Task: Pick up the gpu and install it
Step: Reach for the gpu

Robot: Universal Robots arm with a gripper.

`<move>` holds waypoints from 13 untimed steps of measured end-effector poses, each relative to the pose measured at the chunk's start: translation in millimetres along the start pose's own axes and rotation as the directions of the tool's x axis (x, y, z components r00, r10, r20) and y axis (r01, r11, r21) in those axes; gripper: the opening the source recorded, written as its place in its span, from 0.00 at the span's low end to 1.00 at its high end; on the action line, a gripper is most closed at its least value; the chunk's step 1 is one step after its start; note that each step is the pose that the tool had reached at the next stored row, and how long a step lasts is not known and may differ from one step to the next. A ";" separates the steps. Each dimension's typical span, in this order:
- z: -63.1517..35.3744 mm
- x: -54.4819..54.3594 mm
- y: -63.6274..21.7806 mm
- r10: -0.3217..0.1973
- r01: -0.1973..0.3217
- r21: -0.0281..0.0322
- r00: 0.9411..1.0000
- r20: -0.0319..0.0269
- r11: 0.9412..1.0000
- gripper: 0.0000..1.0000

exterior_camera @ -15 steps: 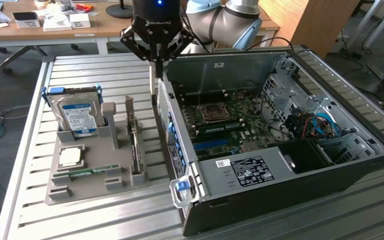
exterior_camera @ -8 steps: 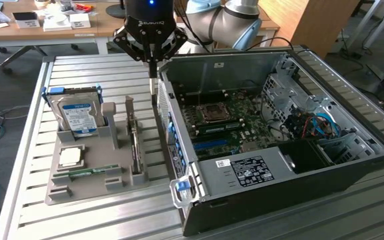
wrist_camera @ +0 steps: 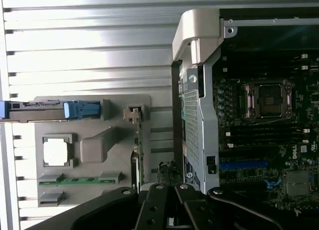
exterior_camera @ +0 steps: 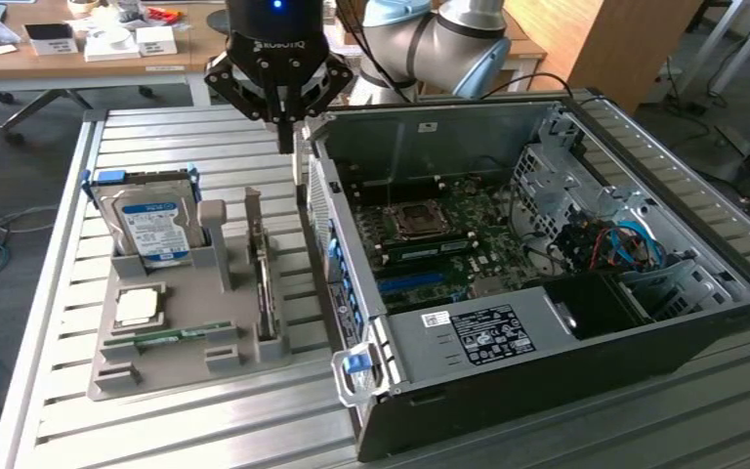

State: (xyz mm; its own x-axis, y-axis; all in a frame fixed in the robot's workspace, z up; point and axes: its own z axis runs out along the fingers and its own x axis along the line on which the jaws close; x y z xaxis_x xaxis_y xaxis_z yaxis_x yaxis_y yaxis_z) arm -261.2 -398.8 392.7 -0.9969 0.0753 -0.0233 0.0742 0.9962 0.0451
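Note:
The gpu stands on edge in a slot of the grey holder, its silvery bracket pointing up. In the wrist view the gpu appears as a thin edge beside the case wall. My gripper hangs well above the table, over the gap between the holder and the open computer case. Its fingers are shut and hold nothing. The black fingers show near the wrist view's edge. Inside the case lies the motherboard with a blue slot.
On the holder are a hard drive with a blue-white label, a square processor and a narrow green memory stick. The case's metal rear wall rises right beside the holder. A cluttered desk stands behind the slatted table.

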 end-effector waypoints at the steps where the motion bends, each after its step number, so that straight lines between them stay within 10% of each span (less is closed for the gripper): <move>1: 0.0 1.3 -0.1 0.000 0.000 0.000 1.000 0.000 1.000 0.11; 13: -0.5 20.4 -1.5 0.000 0.000 0.000 1.000 0.000 1.000 0.11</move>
State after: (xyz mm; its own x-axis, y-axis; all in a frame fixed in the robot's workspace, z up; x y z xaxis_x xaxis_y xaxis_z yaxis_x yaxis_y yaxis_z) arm -281.6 -398.9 392.6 -0.9969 0.0753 -0.0233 0.0742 0.9962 0.0451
